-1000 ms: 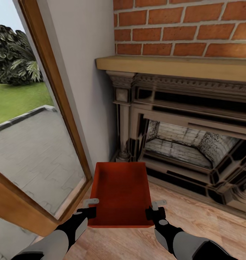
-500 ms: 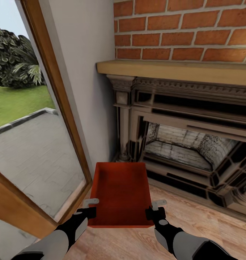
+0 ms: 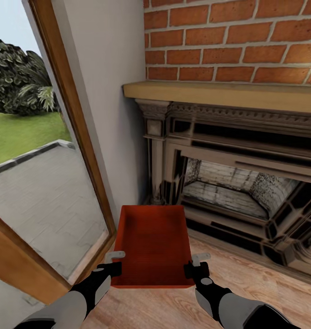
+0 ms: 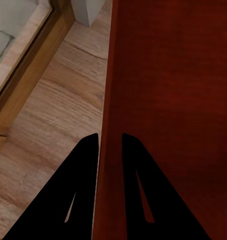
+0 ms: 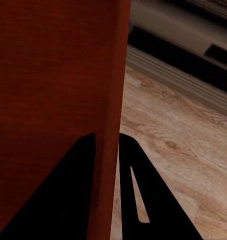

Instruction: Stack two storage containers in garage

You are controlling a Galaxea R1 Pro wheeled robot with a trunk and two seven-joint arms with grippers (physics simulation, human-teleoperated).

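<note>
— Orange-red and plain, what is seen of the storage container (image 3: 153,244)?

— A rectangular bin with thin walls and an open top is seen; the inside is empty, with a flat floor of the same colour. It is held up level above the wood plank floor (image 3: 247,288), in front of the dark ornate fireplace (image 3: 238,178) and beside the wood-framed glass door (image 3: 59,151).

— How is its long axis directed?

— The long axis is pointed away from the robot, toward the corner between the wall and the fireplace; the short near wall is turned to the robot.

— And how is it gripped?

— The left gripper (image 3: 113,266) is clamped on the left long wall, near the closer corner, and the right gripper (image 3: 194,267) on the right long wall. In each wrist view the thin wall is seen between the two dark fingers (image 4: 83,165) (image 5: 78,165), one inside the bin and one outside.
</note>
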